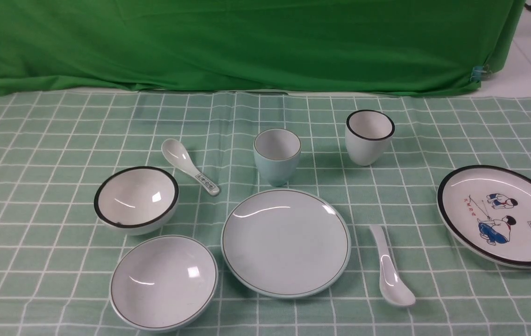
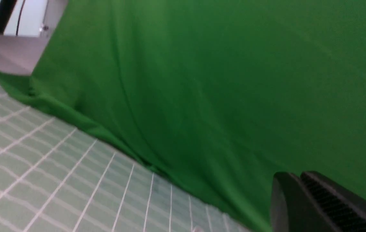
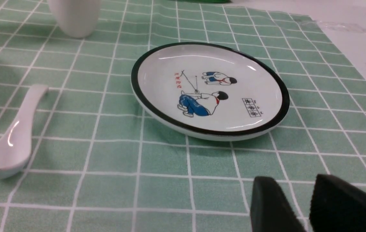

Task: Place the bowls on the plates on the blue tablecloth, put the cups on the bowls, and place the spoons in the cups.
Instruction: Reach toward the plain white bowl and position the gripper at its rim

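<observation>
On the blue tablecloth (image 1: 36,163) the pale blue plate (image 1: 286,242) lies at the centre and the white cartoon plate (image 1: 501,214) at the right. The white black-rimmed bowl (image 1: 137,198) and the pale blue bowl (image 1: 163,281) sit at the left. The pale blue cup (image 1: 277,156) and the white cup (image 1: 369,136) stand behind the plates. The printed-tip spoon (image 1: 188,170) lies by the white bowl, and the plain spoon (image 1: 389,270) lies between the plates. My left gripper (image 2: 294,175) is shut and empty, facing the backdrop. My right gripper (image 3: 294,179) is slightly open and empty, near the cartoon plate (image 3: 210,90).
The bright green backdrop cloth (image 1: 246,42) hangs along the far edge of the table. Bare white surface (image 3: 347,29) lies past the tablecloth's right edge. Neither arm shows in the front view. The plain spoon (image 3: 12,138) and the white cup's base (image 3: 73,16) show in the right wrist view.
</observation>
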You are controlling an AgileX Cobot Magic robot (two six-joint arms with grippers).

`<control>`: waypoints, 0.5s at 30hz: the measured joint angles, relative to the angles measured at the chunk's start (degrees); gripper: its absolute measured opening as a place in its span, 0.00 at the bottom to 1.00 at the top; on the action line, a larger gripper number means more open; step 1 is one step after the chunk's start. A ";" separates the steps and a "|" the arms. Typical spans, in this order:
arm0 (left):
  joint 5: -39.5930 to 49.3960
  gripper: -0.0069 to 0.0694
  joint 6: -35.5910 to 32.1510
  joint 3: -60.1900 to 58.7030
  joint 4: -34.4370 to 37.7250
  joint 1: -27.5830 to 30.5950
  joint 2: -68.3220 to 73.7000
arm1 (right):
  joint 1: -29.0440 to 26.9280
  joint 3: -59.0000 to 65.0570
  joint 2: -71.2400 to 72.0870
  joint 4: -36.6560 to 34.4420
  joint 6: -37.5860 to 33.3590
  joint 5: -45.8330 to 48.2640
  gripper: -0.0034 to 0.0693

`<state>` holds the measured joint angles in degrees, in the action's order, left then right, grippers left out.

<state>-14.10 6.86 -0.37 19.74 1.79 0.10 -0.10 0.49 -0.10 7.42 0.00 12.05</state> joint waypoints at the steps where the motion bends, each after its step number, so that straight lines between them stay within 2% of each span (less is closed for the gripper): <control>1: -3.62 0.11 0.84 0.00 0.00 0.00 0.00 | 0.03 0.00 0.00 -1.34 1.51 -1.67 0.38; 2: -6.13 0.11 1.61 0.00 0.00 0.00 0.00 | 0.10 0.05 0.00 -2.40 3.23 -3.15 0.38; 5: -19.35 0.11 9.57 0.25 0.23 0.00 -0.04 | 0.14 0.05 0.00 -6.88 12.50 -13.31 0.38; 6: -20.24 0.11 10.50 0.62 0.43 0.00 0.03 | 0.14 0.05 0.00 -7.42 13.09 -14.75 0.38; 7: -20.44 0.11 12.89 3.64 0.54 0.04 1.09 | 0.14 0.05 0.00 -8.05 17.27 -20.93 0.38; 9: -17.80 0.11 13.73 7.49 -0.69 0.04 2.43 | 0.14 0.05 0.00 -8.33 18.61 -23.91 0.38; 11: -7.57 0.11 14.96 16.58 -5.25 0.04 7.39 | 0.14 0.05 0.00 -8.64 19.93 -29.81 0.38; 12: 2.47 0.11 15.53 23.57 -9.09 0.04 12.01 | 0.14 0.05 0.00 -8.69 19.88 -30.92 0.38; 15: 21.54 0.11 15.53 33.53 -11.56 0.04 21.19 | 0.14 0.05 0.00 -8.75 19.70 -32.25 0.38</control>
<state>7.43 22.39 33.16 8.18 1.84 21.29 0.04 0.53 -0.10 -1.33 19.70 -20.20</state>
